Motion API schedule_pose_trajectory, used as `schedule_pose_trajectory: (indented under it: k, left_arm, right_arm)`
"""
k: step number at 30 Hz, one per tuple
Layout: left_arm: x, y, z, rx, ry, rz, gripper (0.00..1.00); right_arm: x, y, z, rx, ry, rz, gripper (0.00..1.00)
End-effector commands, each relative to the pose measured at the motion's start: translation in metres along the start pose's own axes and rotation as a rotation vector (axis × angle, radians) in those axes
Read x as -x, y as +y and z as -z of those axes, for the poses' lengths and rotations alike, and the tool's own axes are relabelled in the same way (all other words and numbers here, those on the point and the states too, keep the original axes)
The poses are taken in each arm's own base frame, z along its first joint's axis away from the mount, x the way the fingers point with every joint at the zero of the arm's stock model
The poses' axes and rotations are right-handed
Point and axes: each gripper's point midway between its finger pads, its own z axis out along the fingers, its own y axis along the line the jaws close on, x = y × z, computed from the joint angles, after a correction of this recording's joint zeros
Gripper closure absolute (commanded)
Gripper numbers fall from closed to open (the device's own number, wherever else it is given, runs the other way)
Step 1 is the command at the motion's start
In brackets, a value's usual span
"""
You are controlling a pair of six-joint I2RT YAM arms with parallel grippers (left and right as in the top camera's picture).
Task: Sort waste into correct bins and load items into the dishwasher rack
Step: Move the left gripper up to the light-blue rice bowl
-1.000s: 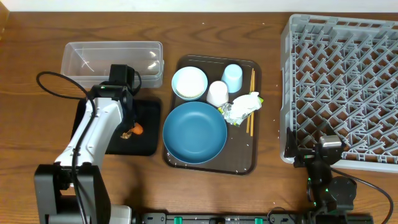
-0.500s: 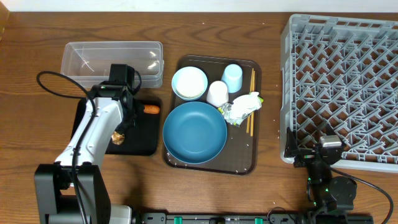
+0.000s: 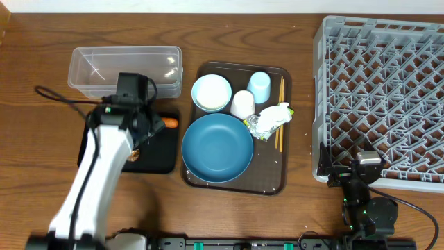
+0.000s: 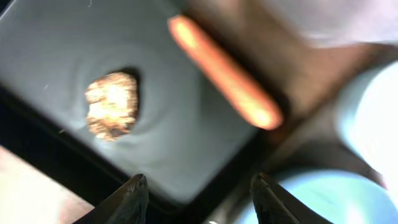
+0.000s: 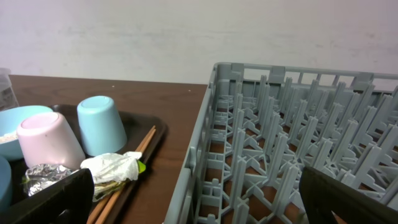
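Note:
An orange carrot [image 3: 168,123] [image 4: 227,81] lies at the right edge of the shallow black tray [image 3: 163,158], and a small brown lump [image 3: 132,155] [image 4: 112,104] sits near the tray's middle. My left gripper [image 3: 142,129] [image 4: 200,186] hovers above them, open and holding nothing. On the brown serving tray [image 3: 274,182] are the large dark blue bowl [image 3: 217,147], small pale blue bowl [image 3: 211,92], white cup [image 3: 242,104], pale blue cup [image 3: 259,87], wrapper [image 3: 269,119] and chopsticks [image 3: 280,118]. My right gripper [image 3: 357,172] [image 5: 196,205] rests wide open at the grey rack's [image 3: 381,97] front left corner.
A clear plastic tub [image 3: 125,66] stands behind the black tray, with nothing visible inside it. The rack [image 5: 298,137] fills the right side of the table. A black cable [image 3: 62,97] loops from the left arm over the table.
My left gripper opened and let go of the carrot and brown lump. Both landed on the black tray, the carrot toward its right edge. The left arm has risen; the right arm is still.

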Motion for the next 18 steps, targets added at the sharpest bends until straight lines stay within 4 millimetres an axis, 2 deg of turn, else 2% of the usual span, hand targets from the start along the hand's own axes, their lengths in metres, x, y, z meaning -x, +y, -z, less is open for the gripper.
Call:
schedule_pose_trajectory:
  k: [1, 4, 9, 12, 15, 18]
  left_arm:
    - [-0.011, -0.035, 0.03, -0.149, -0.03, -0.153, 0.45]
    - [-0.035, -0.059, 0.038, -0.221, -0.003, -0.248, 0.42]
    - [-0.071, -0.097, 0.038, -0.289, 0.013, -0.416, 0.4]
    - [-0.085, -0.123, 0.035, -0.345, -0.008, -0.541, 0.28]
    - [-0.082, -0.145, 0.036, -0.404, -0.059, -0.589, 0.27]
    - [-0.071, -0.156, 0.039, -0.41, -0.086, -0.635, 0.27]
  right_arm:
    - [0.0, -0.003, 0.0, -0.013, -0.001, -0.011, 0.01]
    - [0.0, -0.003, 0.0, -0.013, -0.001, -0.011, 0.01]
    - [0.0, -0.003, 0.0, -0.013, -0.001, -0.011, 0.01]
    - [0.0, -0.003, 0.0, -0.013, -0.001, -0.011, 0.01]
    - [0.0, -0.003, 0.0, -0.013, -0.001, -0.011, 0.01]
    - [0.0, -0.003, 0.0, -0.013, -0.001, -0.011, 0.01]
